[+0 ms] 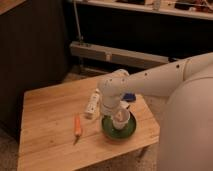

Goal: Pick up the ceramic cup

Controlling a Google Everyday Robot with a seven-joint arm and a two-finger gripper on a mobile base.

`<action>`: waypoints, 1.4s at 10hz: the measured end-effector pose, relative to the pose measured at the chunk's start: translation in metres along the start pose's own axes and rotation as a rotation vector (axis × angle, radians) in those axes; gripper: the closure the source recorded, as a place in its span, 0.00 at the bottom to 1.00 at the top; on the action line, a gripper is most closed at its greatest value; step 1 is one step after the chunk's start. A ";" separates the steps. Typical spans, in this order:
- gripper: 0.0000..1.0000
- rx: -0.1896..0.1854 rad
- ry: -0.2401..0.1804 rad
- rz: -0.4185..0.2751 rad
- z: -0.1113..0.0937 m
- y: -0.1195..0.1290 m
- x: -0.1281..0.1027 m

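Note:
The small white ceramic cup [122,120] stands inside a wide dark-green bowl [119,133] near the right front of the wooden table [50,145]. My white arm reaches in from the right, and its bulky wrist hangs right over the cup. The gripper [118,113] is at the cup's rim, mostly hidden under the wrist. The cup's far side is in view beside the arm.
An orange carrot [77,126] lies left of the bowl. A long white remote-like object [92,103] lies behind the carrot, next to the arm. A small blue item [129,97] shows behind the wrist. The table's right edge runs close to the bowl.

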 end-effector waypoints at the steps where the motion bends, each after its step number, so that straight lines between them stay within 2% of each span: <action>1: 0.20 -0.003 0.005 0.007 0.005 -0.003 0.002; 2: 0.21 -0.005 0.007 0.008 0.009 -0.004 0.003; 4: 0.37 -0.003 0.015 -0.001 0.018 -0.007 0.001; 9: 0.87 0.021 0.033 0.013 0.031 -0.013 -0.004; 10: 0.97 0.050 0.040 0.016 0.032 -0.014 -0.003; 12: 1.00 0.068 0.042 0.034 0.024 -0.015 0.003; 14: 1.00 0.085 0.021 0.050 -0.002 -0.011 0.006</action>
